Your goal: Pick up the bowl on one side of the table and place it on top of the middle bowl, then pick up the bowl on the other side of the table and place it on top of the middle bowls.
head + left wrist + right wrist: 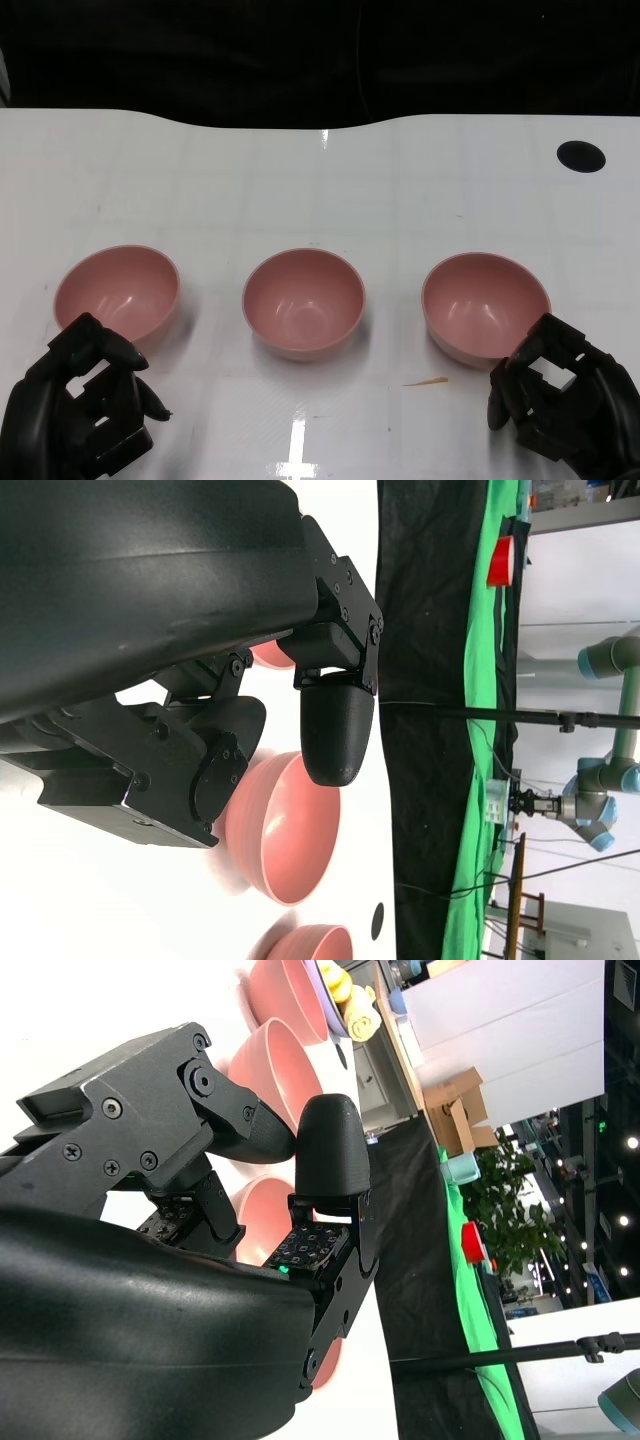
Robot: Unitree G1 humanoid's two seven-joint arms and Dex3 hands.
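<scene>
Bowls stand in a row across the surface (320,180), none stacked yet, so both placements are left to do. The left hand (85,405) hovers near the surface's front edge with fingers curled in, holding nothing; the left bowl (117,291) sits just beyond its fingertips. The right hand (560,400) is likewise curled and empty, close against the right bowl (485,304). The middle bowl (303,302) lies between them, apart from both hands.
</scene>
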